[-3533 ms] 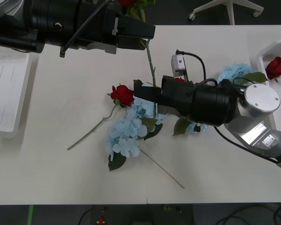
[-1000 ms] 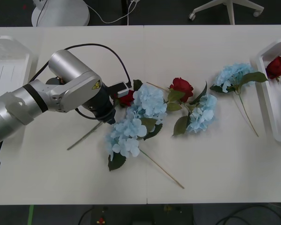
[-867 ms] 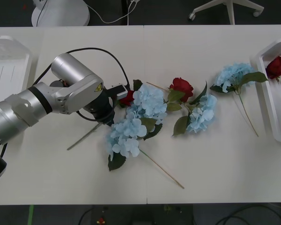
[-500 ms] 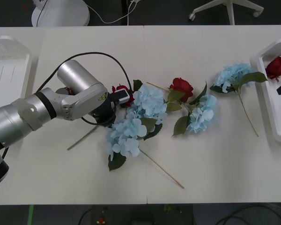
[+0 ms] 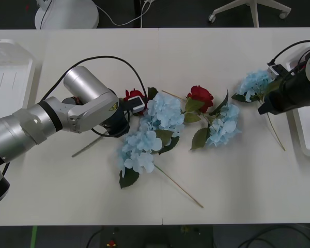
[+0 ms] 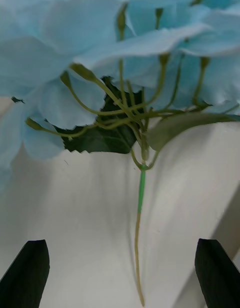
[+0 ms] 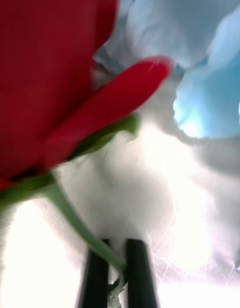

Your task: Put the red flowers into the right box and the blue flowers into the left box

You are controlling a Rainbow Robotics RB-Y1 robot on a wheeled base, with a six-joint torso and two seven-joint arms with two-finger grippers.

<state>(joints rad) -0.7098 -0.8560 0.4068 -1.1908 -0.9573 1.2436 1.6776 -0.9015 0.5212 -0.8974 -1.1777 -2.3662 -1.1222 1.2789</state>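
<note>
Your right arm has come back into the front view since half a second ago, and now your right end effector point(image 6: 120, 273) sits just beside the far-right blue flower point(image 5: 256, 82), near the right box point(image 5: 306, 132). Its two black fingers point(image 6: 27, 273) are wide apart, one on each side of the thin green stem point(image 6: 141, 188) of that blue flower, and they do not touch it. The stem runs down the middle between them, with the fluffy pale petals just past the tips. Your left arm has barely shifted. Your left end effector point(image 7: 116, 273) is low on the surface point(image 5: 222, 175), tucked in by the red flower point(image 5: 134, 98) at the left end of the pile. Its fingers point(image 7: 137, 273) are close together and pinch the green stem point(image 7: 75, 223) of that rose, right under the bloom. The rose touches the big blue flowers point(image 5: 163, 111) next to it. Another blue head point(image 5: 139, 150) lies just below them, with a long stick pointing away. A second red rose point(image 5: 200, 96) lies in the middle of the surface, beside one more blue cluster point(image 5: 223, 124). The left box point(image 5: 10, 77) is at the far left edge, well apart from the flowers.
</note>
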